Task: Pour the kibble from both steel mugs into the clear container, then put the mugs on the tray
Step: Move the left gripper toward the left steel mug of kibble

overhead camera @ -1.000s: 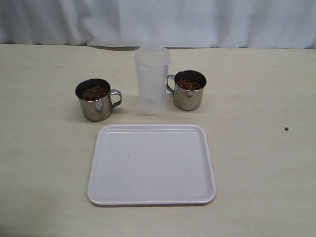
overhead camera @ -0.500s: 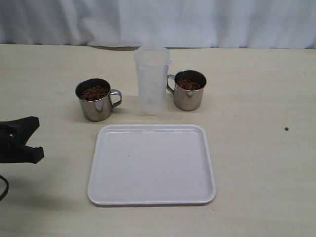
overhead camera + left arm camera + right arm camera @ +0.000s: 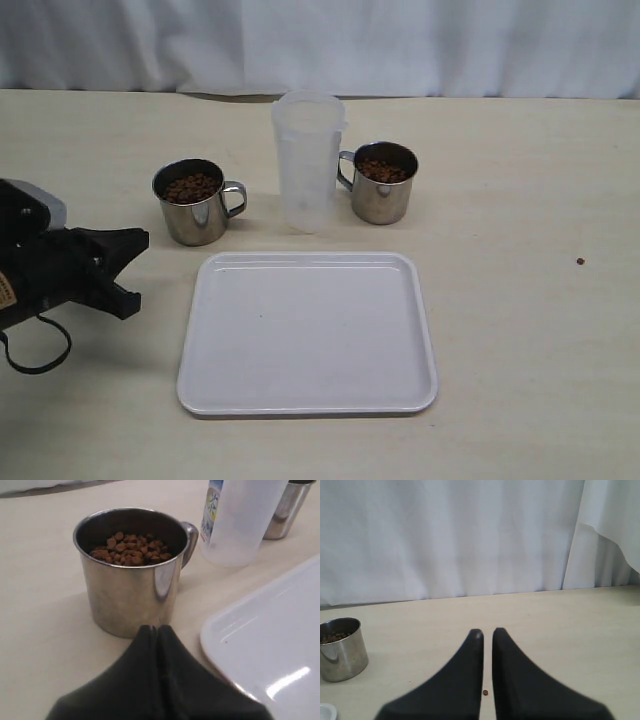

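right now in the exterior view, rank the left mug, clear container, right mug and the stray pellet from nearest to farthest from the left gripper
From the left gripper, at the view's left edge:
1. Left steel mug, just beyond it, back and to the right.
2. Clear container, middle of the back row.
3. Right steel mug, right of the container.
4. Stray pellet, alone at the far right.

The kibble is reddish-brown, steel mugs silver, tray white, left claw black.
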Controlling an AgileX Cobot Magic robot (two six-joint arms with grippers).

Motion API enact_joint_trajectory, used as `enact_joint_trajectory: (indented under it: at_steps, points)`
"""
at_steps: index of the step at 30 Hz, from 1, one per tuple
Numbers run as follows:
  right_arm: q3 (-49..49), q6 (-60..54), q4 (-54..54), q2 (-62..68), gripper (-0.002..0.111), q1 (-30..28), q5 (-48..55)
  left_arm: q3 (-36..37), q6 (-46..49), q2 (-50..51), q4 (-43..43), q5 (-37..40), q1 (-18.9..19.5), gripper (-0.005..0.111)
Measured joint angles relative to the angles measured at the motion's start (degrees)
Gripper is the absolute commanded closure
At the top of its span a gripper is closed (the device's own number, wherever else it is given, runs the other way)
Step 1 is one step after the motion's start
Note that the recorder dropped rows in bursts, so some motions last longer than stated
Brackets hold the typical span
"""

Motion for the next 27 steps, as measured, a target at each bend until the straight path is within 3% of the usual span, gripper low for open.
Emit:
enact_joint_trajectory:
  at_steps: [7,9,14,17,27]
  points:
    - [0.00,0.00,0.00,0.00,0.103,0.00,0.00,-1.72,1.38,0.07,0.12,5.65,0.00,0.103]
    - [0.00,0.00,0.00,0.00,0.103,0.00,0.00,-1.76,1.38,0.07,0.23,5.65,0.00,0.094]
    - [0.00,0.00,0.00,0.00,0.103,0.00,0.00,-1.85,1.25,0.68,-0.67,3.55,0.00,0.058]
    - [0.00,0.00,0.00,0.00,0.103,0.00,0.00,-1.85,0.81,2.25,-0.79,0.38,0.00,0.047]
    - [0.00,0.00,0.00,0.00,0.103,0.00,0.00,-3.35,0.71,6.76,-0.79,-5.27,0.00,0.046]
